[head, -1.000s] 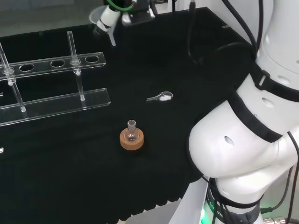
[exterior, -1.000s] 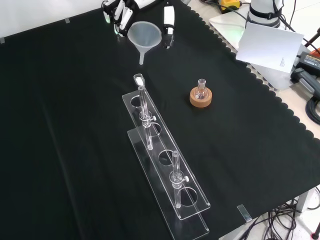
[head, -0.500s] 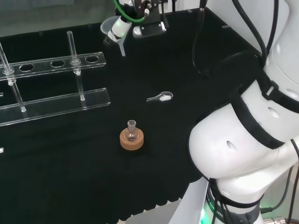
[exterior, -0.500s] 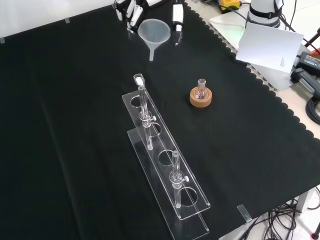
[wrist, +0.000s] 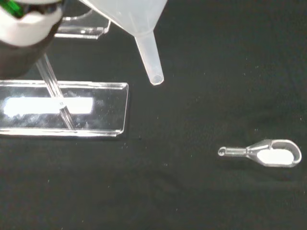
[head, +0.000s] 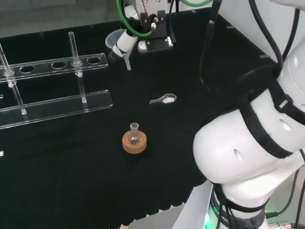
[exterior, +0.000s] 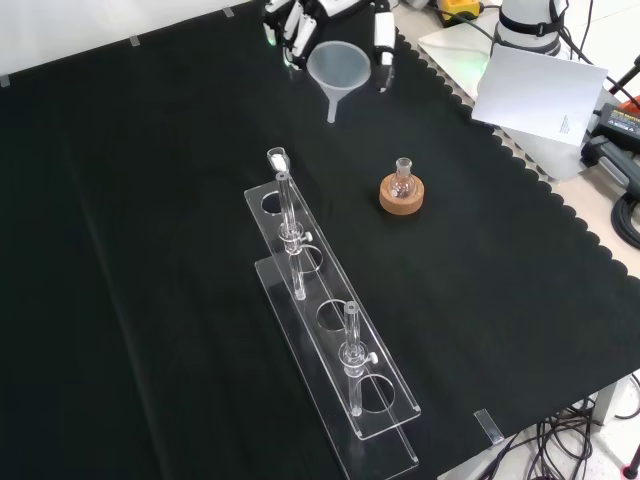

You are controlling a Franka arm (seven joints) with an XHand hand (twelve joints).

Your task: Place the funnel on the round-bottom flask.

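A clear plastic funnel (exterior: pixel 342 68) hangs above the cloth, stem down, with the hand (exterior: pixel 297 20) shut on its cone from both sides. In the head view the funnel (head: pixel 116 40) sits far back beside the white fingers (head: pixel 126 40). The wrist view looks past the funnel's stem (wrist: pixel 149 61) to the cloth below. A small round-bottom flask (exterior: pixel 403 180) stands upright in a cork ring (exterior: pixel 402 199), below and to the right of the funnel in the front view. In the head view the flask (head: pixel 135 135) stands well nearer than the hand.
A clear plastic test-tube rack (exterior: pixel 330 320) with upright glass tubes lies left of the flask in the front view. A small clear scoop (head: pixel 163 99) lies on the cloth between hand and flask; the wrist view shows this scoop (wrist: pixel 268 153) too. White paper (exterior: pixel 540 95) lies past the cloth's edge.
The hand has carried the funnel to the right in the front view, and nearer and rightward in the head view. The flask, rack and scoop have not moved.
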